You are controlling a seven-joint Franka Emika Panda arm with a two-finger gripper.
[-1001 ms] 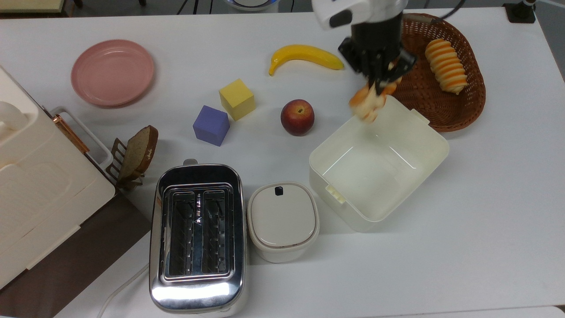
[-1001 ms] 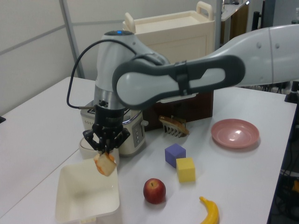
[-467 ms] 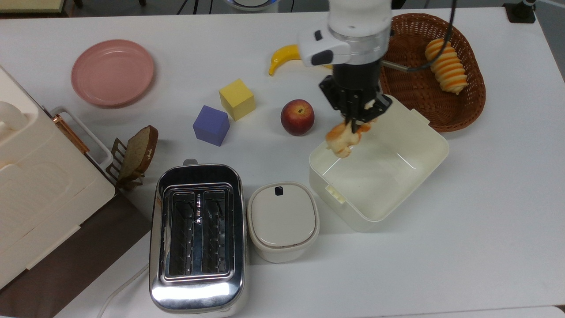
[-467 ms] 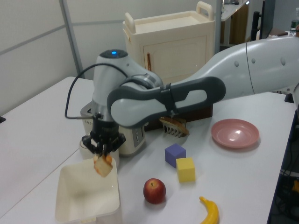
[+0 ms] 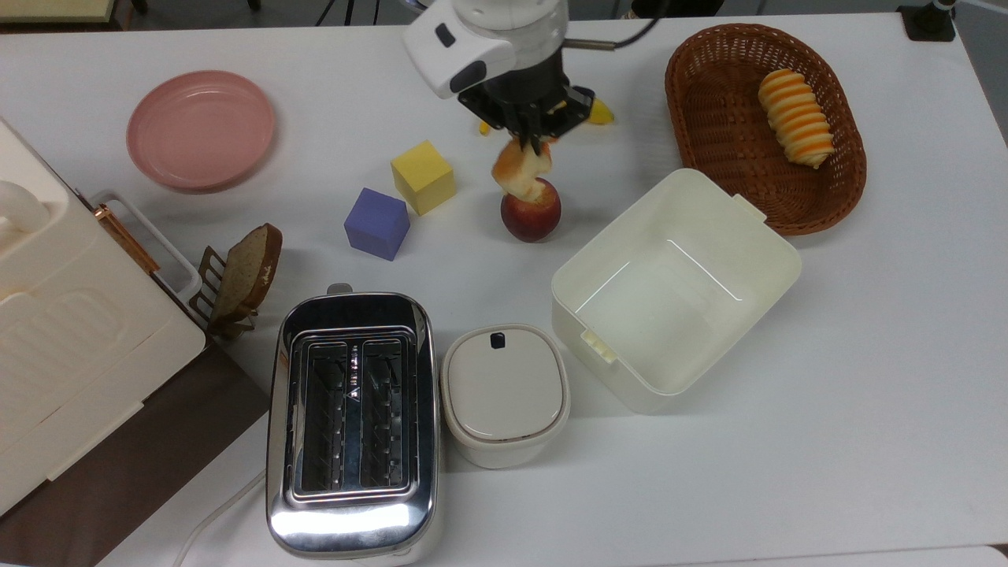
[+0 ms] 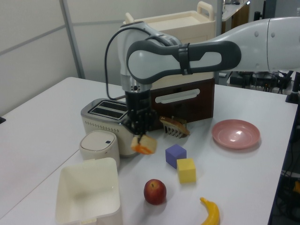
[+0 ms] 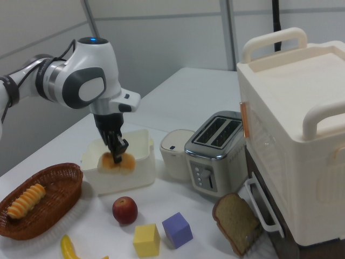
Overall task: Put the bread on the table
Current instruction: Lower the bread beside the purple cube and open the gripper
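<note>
Bread point(image 5: 520, 173) is hanging in the air, pinched tight by the gripper point(image 5: 529, 146) fingers, well above the table point(image 5: 866, 354). In the top view it's right at the apple's point(image 5: 531, 214) 12 o'clock, yellow cube point(image 5: 423, 177) off at 9.

Top view straight down on the table point(image 5: 866, 394); left and right views apparently oblique, opposite sides.

The black two-finger tool point(image 6: 140, 134) hangs above the white flat counter point(image 6: 42, 117) and grips the small cream bun with orange crust point(image 6: 143, 143) in the air. Below it lie a red apple point(image 6: 154, 191) and an open cream plastic box point(image 6: 87, 190).
</note>
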